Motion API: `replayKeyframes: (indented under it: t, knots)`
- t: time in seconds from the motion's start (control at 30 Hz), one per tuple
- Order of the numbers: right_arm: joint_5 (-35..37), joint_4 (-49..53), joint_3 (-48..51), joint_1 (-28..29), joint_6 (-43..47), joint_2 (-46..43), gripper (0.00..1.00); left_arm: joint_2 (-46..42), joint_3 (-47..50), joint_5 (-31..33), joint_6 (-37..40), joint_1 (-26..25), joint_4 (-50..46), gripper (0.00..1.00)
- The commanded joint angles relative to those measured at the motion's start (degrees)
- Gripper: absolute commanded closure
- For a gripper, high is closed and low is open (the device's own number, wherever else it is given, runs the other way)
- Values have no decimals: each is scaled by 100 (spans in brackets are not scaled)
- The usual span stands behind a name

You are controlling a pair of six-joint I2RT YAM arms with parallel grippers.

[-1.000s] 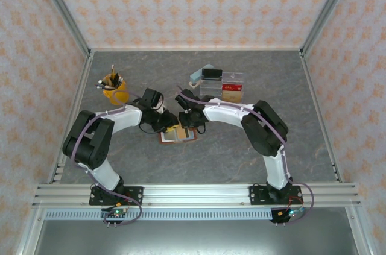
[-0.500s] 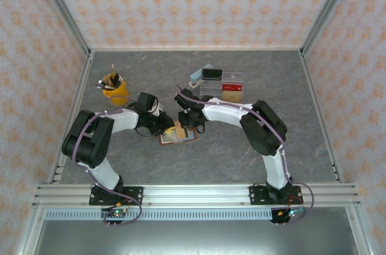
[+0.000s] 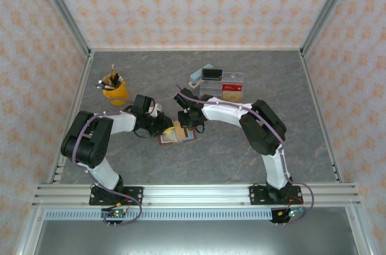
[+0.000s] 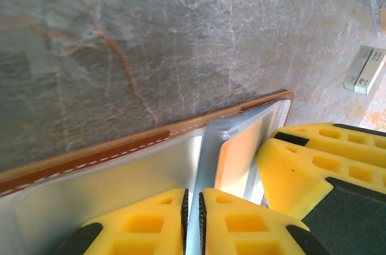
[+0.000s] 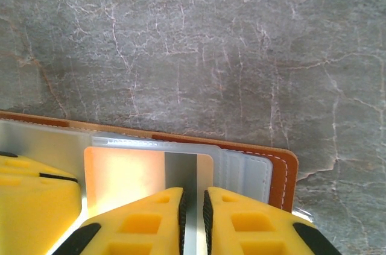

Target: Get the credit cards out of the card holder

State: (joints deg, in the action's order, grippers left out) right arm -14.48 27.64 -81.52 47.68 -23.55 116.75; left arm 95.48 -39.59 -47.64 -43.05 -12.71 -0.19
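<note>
1. Top view: your reddish-brown leather folding card holder (image 3: 178,135) lies open on the grey stone-look table (image 3: 217,164), near the middle between the arms. The left gripper (image 3: 166,127) and right gripper (image 3: 189,125) both sit low over it, one per side. My guess is one pins while the other pulls. Further back, a yellow cup (image 3: 115,93) holds pens, and a clear acrylic organiser (image 3: 222,86) holds a dark box and something red. Neither matters here.
2. Left wrist: your jaws are nearly together and look nipped on a pale pocket leaf of the card holder. That reads like the anchor side to me. An orange-tan plastic credit card (image 4: 232,158) sits in the pocket just beside it.
3. Right wrist: jaws are narrow here too and look pinched on that credit card's near edge. I can't tell how far it's out of its pocket. I'd pull straight along the slot, or the whole card holder may drag.
</note>
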Motion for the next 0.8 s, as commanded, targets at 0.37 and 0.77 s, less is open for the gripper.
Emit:
replayKeyframes:
  t: [0.37,0.77]
  knots:
    - [-59,319,-57,-13,1,307,82,39,171,-378,178,64,582,81]
    - [-116,347,-73,-14,8,349,82,326,101,-535,78,61,718,82]
